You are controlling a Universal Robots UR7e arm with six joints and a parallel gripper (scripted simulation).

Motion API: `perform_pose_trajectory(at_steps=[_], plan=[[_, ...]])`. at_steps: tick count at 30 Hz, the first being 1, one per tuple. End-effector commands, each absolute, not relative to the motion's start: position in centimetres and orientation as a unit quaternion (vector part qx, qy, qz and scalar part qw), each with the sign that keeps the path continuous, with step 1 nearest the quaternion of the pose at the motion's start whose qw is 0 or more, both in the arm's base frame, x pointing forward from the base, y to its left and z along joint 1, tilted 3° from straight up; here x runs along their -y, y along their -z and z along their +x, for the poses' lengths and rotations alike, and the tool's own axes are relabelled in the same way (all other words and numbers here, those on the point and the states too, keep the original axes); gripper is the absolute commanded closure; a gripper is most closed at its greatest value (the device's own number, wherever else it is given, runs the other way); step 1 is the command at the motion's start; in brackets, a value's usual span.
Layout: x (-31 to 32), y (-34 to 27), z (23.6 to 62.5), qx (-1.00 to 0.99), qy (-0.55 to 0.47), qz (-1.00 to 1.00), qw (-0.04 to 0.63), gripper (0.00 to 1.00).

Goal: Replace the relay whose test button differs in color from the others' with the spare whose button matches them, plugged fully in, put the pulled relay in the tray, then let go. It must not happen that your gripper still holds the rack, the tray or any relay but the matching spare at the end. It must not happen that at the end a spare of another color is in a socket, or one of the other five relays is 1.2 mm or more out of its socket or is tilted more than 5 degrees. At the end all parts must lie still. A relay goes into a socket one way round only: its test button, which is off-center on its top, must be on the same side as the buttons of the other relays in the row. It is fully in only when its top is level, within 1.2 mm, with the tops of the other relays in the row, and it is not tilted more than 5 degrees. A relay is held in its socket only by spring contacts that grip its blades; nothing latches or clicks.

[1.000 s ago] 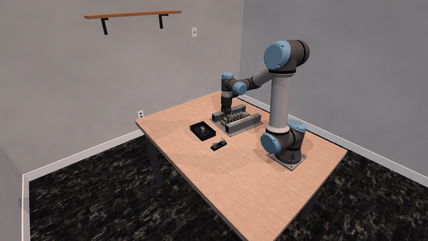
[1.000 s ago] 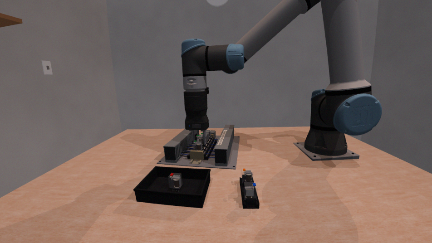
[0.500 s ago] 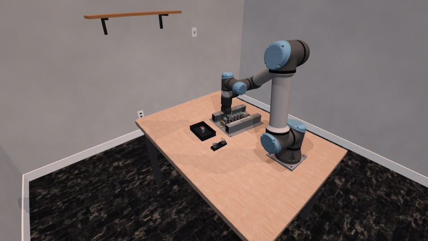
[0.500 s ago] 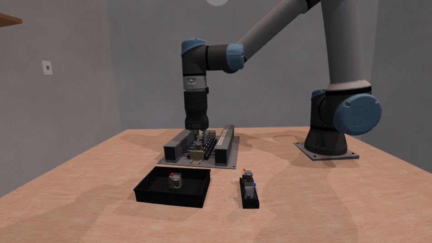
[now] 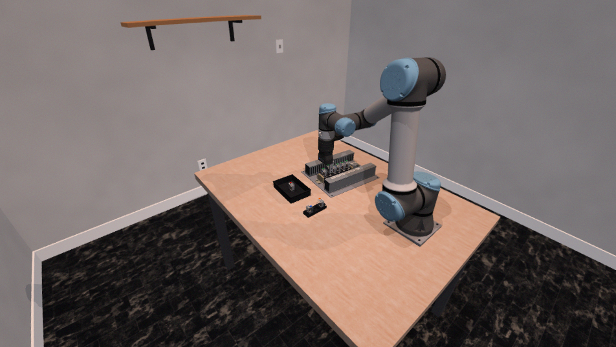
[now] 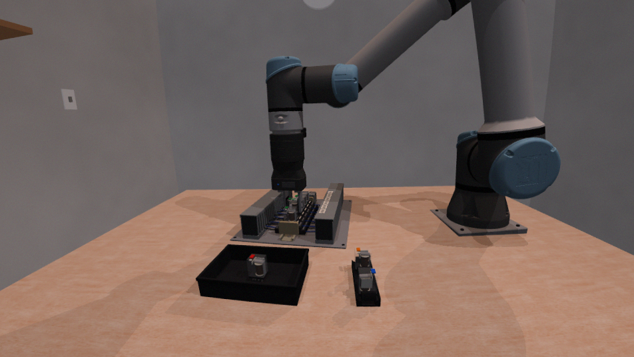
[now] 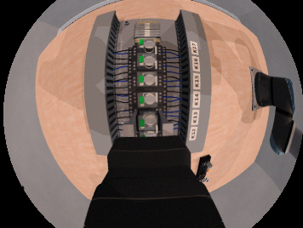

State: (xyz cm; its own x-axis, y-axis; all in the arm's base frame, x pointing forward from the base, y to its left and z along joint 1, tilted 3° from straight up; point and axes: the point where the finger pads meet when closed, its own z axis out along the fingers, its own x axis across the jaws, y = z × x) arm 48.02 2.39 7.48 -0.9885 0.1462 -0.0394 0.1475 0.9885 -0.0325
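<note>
Tray [image 5: 301, 196] [image 6: 248, 290], toward the table's left edge from above, holds the pulled red-button relay [image 5: 292, 186] [image 6: 257, 266]; six green buttons line the row. Gripper [image 5: 329, 167] [image 6: 293, 204] [image 7: 147, 116] grasps a seated green-button relay [image 7: 149, 122]; full seating unconfirmed, release remains.
</note>
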Motion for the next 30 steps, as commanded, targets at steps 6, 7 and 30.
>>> perform_pose_trajectory(at_steps=[6, 7, 30], plan=[[-2.38, -7.46, 48.06, -0.997, 0.018, 0.074, 0.019, 1.0], [-2.38, -7.42, 48.06, -0.997, 0.018, 0.074, 0.019, 1.0], [-2.36, -7.04, 48.07, -0.997, 0.018, 0.074, 0.019, 1.0]])
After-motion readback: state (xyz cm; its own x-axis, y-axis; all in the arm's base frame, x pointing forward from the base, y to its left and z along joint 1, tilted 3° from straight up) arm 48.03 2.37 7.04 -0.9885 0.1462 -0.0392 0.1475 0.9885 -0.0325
